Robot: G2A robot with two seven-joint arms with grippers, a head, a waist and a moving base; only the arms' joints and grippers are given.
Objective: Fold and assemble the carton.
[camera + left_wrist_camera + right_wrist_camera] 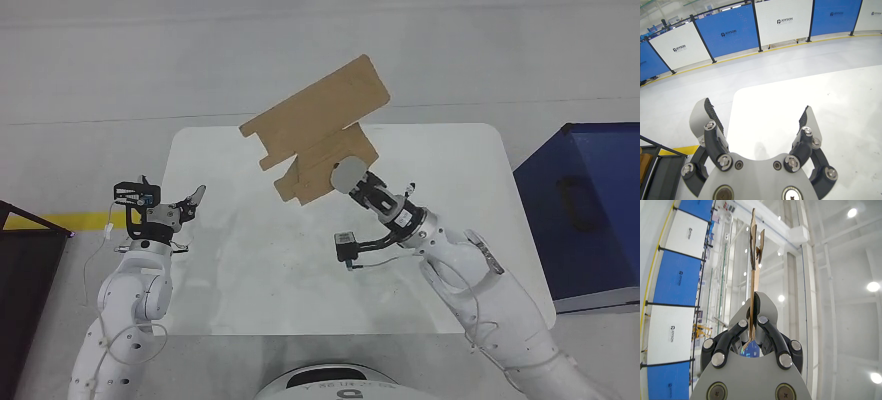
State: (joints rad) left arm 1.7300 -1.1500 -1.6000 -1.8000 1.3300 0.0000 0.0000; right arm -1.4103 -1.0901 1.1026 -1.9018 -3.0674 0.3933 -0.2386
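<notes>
The carton (318,120) is a flat brown cardboard blank with flaps, lifted off the white table (260,280) over its far middle. My right gripper (347,176) is shut on the blank's lower edge. In the right wrist view the carton (754,279) shows edge-on, rising from between the pads of the right gripper (754,298), with flaps splayed at its far end. At the table's left edge my left gripper (193,198) stands open and empty. In its own view the left gripper (757,109) has its fingers wide apart and the table's far-left corner (772,113) lies ahead.
A blue bin (590,215) stands on the floor right of the table. A dark rack (20,270) sits left of it, beside a yellow floor line (70,218). Blue and white partition panels (730,36) fence the floor beyond.
</notes>
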